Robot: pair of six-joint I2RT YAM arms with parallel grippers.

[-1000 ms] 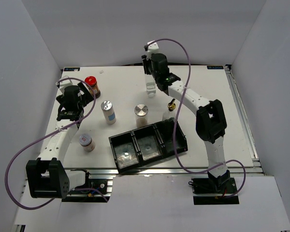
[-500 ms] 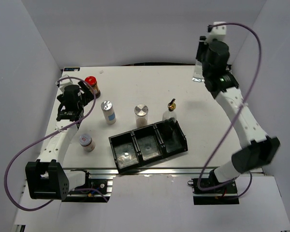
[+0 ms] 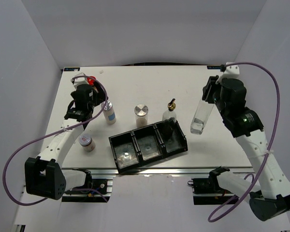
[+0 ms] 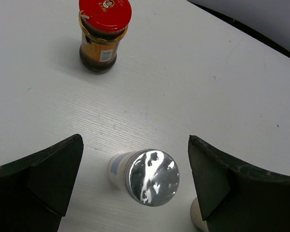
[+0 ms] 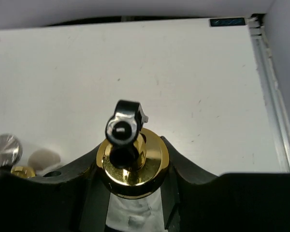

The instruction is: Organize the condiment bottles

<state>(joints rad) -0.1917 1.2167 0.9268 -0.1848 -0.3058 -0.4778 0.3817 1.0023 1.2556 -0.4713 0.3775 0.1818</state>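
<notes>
Right gripper (image 5: 130,155): pinching the neck of one tall clear glass bottle with gold pourer (image 3: 200,120), held tilted above the table (image 3: 217,145). Left gripper (image 4: 134,145): spread wide, holding nothing. One silver-lidded white shaker (image 4: 147,176) stands below its fingers, apart from both, and one red-lidded dark glass jar (image 4: 104,34) stands farther ahead. Beyond: two more silver-lidded shakers (image 3: 141,111) (image 3: 87,140), one second gold-pourer bottle (image 3: 171,106), and one black three-compartment plastic tray (image 3: 114,153).
</notes>
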